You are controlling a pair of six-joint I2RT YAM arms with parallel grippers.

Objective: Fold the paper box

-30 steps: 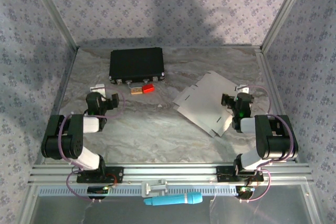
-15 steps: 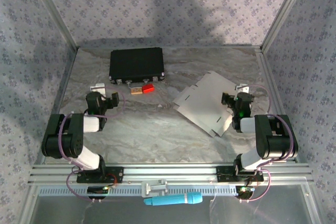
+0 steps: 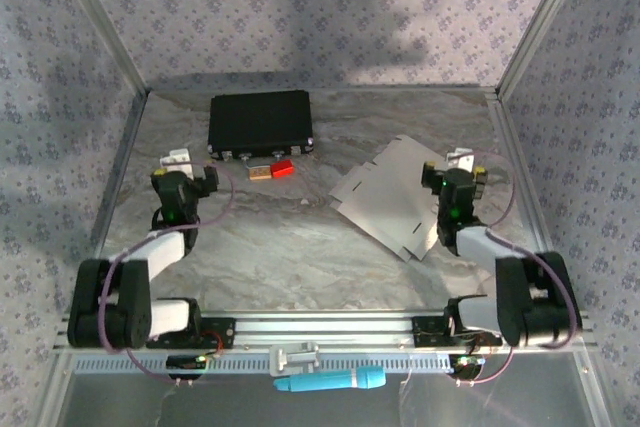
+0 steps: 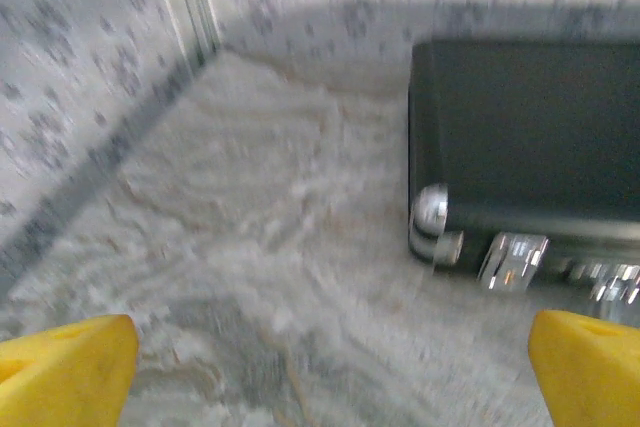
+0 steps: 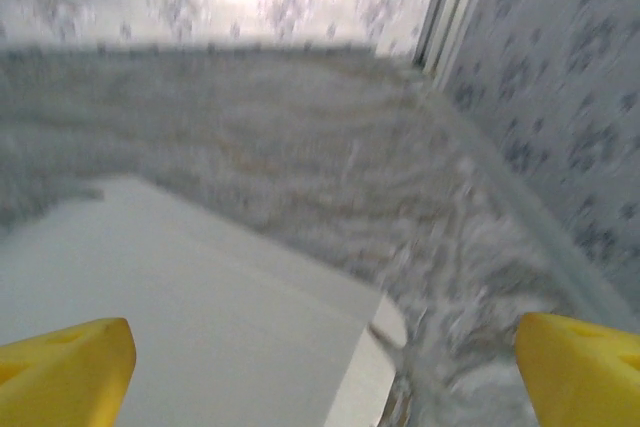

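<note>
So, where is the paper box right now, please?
In the top view, the paper box lies flat on the table's right half, to the right of the small red block.

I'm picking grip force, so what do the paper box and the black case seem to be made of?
The paper box: thin matte cardboard, probably; it lies as a flat pale sheet with cut flaps and slots. The black case: dull black shell, perhaps plastic or leatherette; the left wrist view shows a shiny metal corner cap and latches on its near edge.
</note>
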